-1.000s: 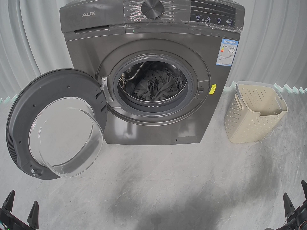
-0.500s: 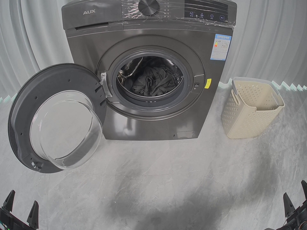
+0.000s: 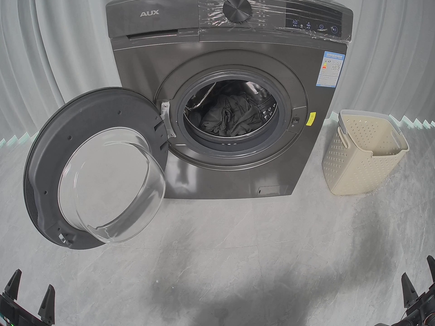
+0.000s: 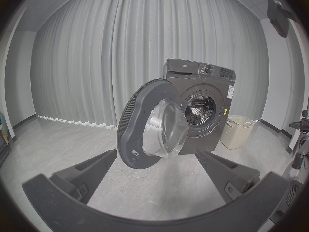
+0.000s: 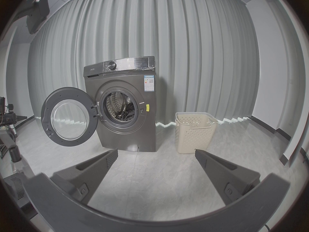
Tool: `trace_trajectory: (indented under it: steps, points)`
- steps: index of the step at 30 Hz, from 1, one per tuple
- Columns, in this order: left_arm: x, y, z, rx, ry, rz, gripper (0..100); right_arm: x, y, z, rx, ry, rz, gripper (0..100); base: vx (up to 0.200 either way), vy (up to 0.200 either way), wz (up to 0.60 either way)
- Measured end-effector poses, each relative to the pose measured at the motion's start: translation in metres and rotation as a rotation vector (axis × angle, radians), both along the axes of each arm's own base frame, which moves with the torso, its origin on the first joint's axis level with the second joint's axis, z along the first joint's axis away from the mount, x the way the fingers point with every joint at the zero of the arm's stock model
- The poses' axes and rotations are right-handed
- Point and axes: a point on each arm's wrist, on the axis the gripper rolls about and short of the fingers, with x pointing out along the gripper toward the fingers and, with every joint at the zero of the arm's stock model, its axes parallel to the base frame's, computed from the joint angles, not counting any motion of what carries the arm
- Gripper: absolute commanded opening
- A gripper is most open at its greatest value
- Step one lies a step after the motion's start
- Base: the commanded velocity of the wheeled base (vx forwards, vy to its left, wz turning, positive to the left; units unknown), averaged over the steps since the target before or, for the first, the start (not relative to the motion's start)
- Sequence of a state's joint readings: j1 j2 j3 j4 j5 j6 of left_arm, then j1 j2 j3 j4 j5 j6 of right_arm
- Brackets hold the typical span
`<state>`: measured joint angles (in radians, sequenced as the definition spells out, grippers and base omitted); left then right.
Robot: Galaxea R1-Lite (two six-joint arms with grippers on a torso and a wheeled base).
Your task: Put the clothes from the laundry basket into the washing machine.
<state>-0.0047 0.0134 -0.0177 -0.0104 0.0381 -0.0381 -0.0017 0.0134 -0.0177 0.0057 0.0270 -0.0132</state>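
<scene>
A grey front-loading washing machine (image 3: 226, 91) stands ahead, its round door (image 3: 97, 168) swung wide to the left. Dark clothes (image 3: 231, 114) lie in a heap inside the drum (image 4: 198, 115), also seen in the right wrist view (image 5: 124, 111). A cream perforated laundry basket (image 3: 362, 152) stands on the floor to the machine's right, with nothing visible inside (image 5: 194, 131). My left gripper (image 3: 29, 293) is low at the near left, open and holding nothing. My right gripper (image 3: 419, 279) is low at the near right, open as well, far from machine and basket.
Grey marbled floor (image 3: 253, 259) stretches between me and the machine. The open door juts out over the floor on the left. Pleated grey curtains (image 3: 41, 46) hang behind the machine.
The whole head view has shifted: machine and basket now sit further right in the picture and slightly farther off, so the camera moved. Both grippers hold the same places. The clothes lie unchanged.
</scene>
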Motion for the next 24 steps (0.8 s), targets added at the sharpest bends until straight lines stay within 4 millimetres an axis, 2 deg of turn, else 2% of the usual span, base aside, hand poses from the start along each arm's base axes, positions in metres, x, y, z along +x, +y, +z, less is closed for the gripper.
trace_trajectory:
  steps: [4, 10, 24]
  points:
    - [0.0, 0.0, 0.0, 0.0, 0.0, -0.001, 100, 0.0, 0.0, 0.0, 0.0, 0.0, 0.0, 100, -0.2, 0.0, 0.0]
    - [0.0, 0.0, 0.0, 0.0, 0.0, 0.0, 100, 0.0, 0.0, 0.0, 0.0, 0.001, 0.0, 100, 0.0, 0.0, 0.0]
    - [0.0001, 0.0, 0.0, 0.0, 0.001, -0.001, 100, 0.0001, 0.0, 0.0, 0.0, 0.002, 0.0, 100, 0.0, 0.2, 0.0]
